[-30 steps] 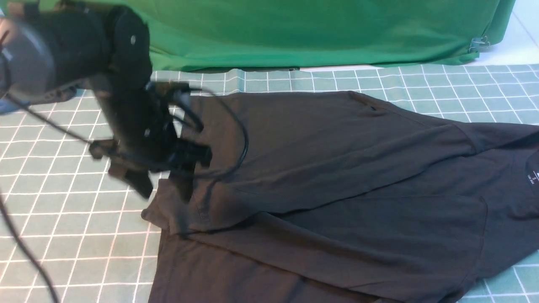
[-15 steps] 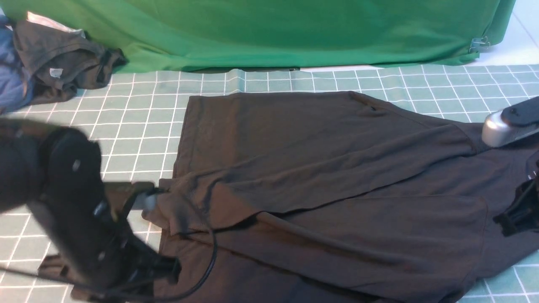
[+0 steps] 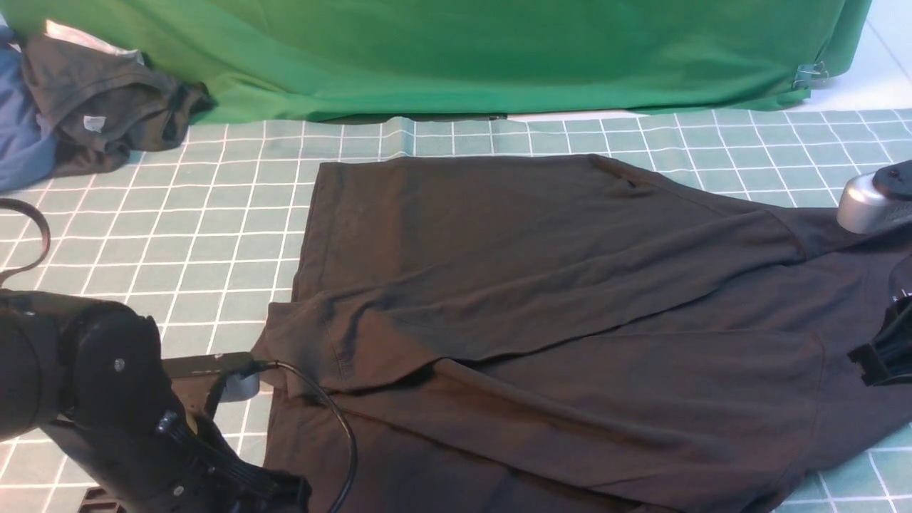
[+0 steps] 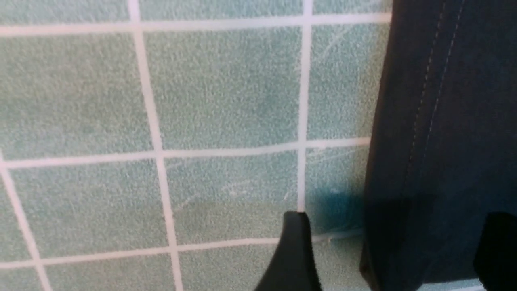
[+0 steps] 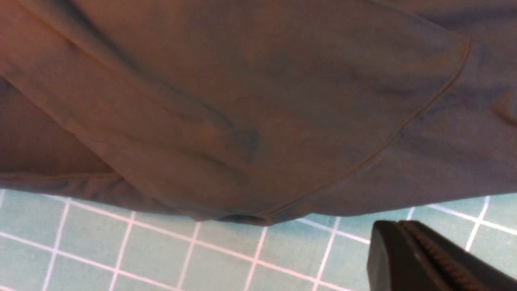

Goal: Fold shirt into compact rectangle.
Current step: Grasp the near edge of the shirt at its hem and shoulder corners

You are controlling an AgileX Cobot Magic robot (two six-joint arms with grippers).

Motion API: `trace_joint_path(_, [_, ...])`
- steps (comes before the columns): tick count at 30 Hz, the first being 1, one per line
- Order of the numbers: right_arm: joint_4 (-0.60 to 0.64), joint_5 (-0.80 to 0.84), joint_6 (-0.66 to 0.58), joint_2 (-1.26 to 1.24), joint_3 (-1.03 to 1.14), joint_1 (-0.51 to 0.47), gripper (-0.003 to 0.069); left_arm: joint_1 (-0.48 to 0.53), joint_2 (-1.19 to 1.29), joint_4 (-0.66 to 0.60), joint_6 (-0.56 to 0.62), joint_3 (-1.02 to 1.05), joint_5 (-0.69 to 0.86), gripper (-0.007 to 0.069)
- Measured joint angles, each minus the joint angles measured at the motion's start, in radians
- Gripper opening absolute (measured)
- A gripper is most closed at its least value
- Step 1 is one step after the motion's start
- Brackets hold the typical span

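The black shirt (image 3: 556,306) lies spread over most of the table, its sleeves folded in across the flat body, its collar at the right edge. My left arm (image 3: 114,399) is low at the near left, by the shirt's lower left corner. In the left wrist view the left gripper (image 4: 398,218) is open, with the shirt's stitched hem (image 4: 428,121) lying flat between the two fingers. My right gripper (image 5: 398,226) is shut and holds nothing, hovering over the checked cloth just off the sleeve edge (image 5: 363,161). It shows at the right edge in the front view (image 3: 880,356).
A dark brownish garment with a pale tag (image 3: 107,107) and a blue garment (image 3: 21,142) are heaped at the back left. A green backdrop cloth (image 3: 499,57) hangs along the far edge. The green checked table cover (image 3: 178,235) shows to the left of the shirt.
My left arm has swung from above the shirt's left edge down to the near left corner. The right arm has come into view at the right edge.
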Motion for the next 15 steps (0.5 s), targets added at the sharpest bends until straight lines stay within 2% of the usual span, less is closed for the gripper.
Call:
trace_joint_path(4, [0.003, -0.013, -0.005, 0.000, 0.000, 0.000, 0.0010, -0.005, 0.000, 0.001, 0.009, 0.020, -0.003, 0.0528])
trace_joint_path(8, [0.005, -0.017, -0.020, 0.000, 0.000, 0.000, 0.0010, -0.061, 0.000, 0.020, 0.004, 0.050, -0.020, 0.0528])
trace_joint_path(11, [0.005, -0.021, -0.022, 0.000, 0.000, 0.000, 0.0010, -0.146, 0.000, 0.041, -0.044, 0.060, -0.067, 0.0528])
trace_joint_path(15, [0.005, -0.031, -0.022, 0.000, 0.000, 0.000, 0.0010, -0.202, 0.000, 0.108, -0.142, 0.060, -0.097, 0.0528])
